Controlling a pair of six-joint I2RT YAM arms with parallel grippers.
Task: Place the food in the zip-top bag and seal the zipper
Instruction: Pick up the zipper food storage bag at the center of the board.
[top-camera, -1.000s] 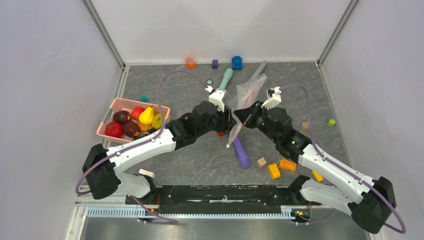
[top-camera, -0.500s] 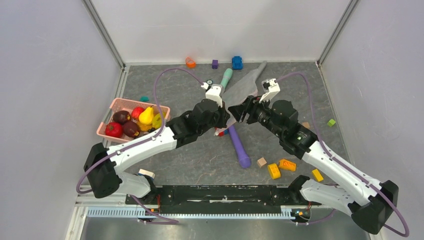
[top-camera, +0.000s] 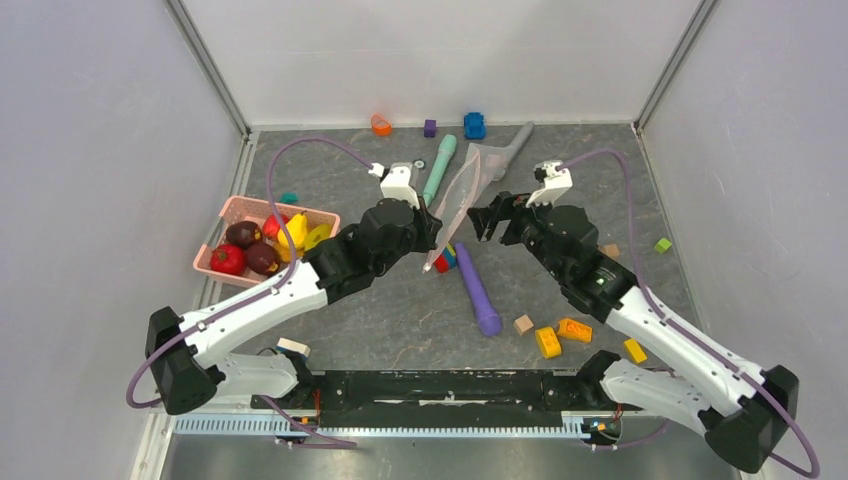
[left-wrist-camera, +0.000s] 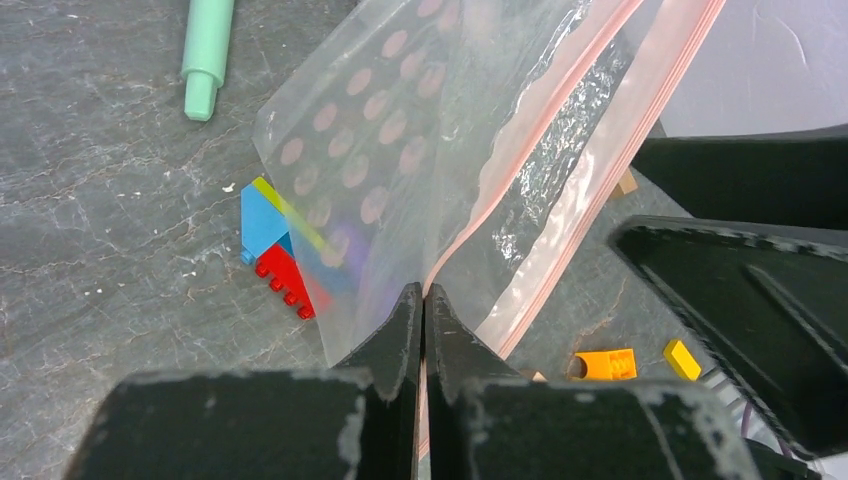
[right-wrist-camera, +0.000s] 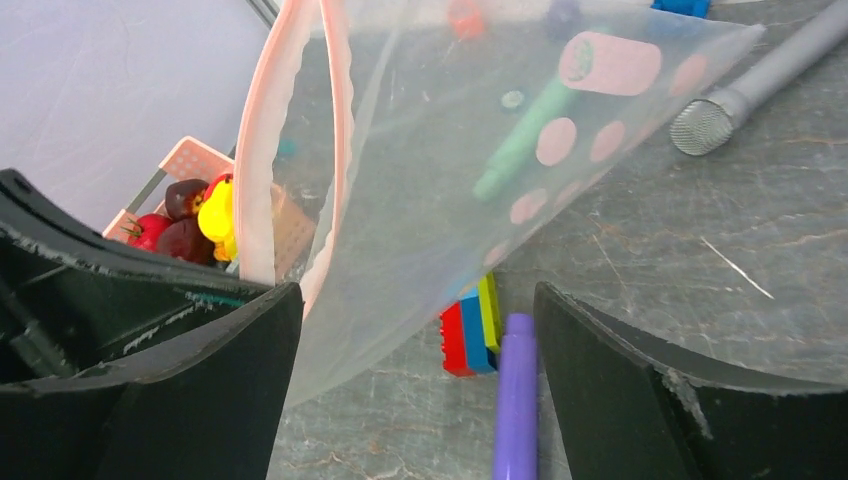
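- Closest to the arm bases, a few yellow and orange toy blocks (top-camera: 548, 342) sit on the grey table (top-camera: 380, 320), right of centre. A purple marker-like stick (top-camera: 478, 290) lies just left of them.
- Left gripper (left-wrist-camera: 422, 300) is clamped tight on the clear, dot-printed zip-top bag (left-wrist-camera: 400, 150), pinching the film right next to the pink zipper strip (left-wrist-camera: 600, 150).
- That bag is held up off the table between the two arms. It hangs over a red-and-blue toy brick (left-wrist-camera: 275, 250) (you can see the brick through the plastic).
- The two zipper strips sit apart, so the mouth is open.
- Right gripper (right-wrist-camera: 417, 298) has its jaws spread wide. The bag hangs in front of it, unclamped.
- The food (top-camera: 262, 243), glossy red, maroon and yellow toy fruit, all sits in the pink slatted basket (top-camera: 250, 203) off to the left, well apart from the bag.
- Further back, a teal stick (top-camera: 440, 168) and a grey stick (top-camera: 515, 140) lie on either side of the bag's far end.
- Small blocks (top-camera: 474, 125) sit along the back wall.
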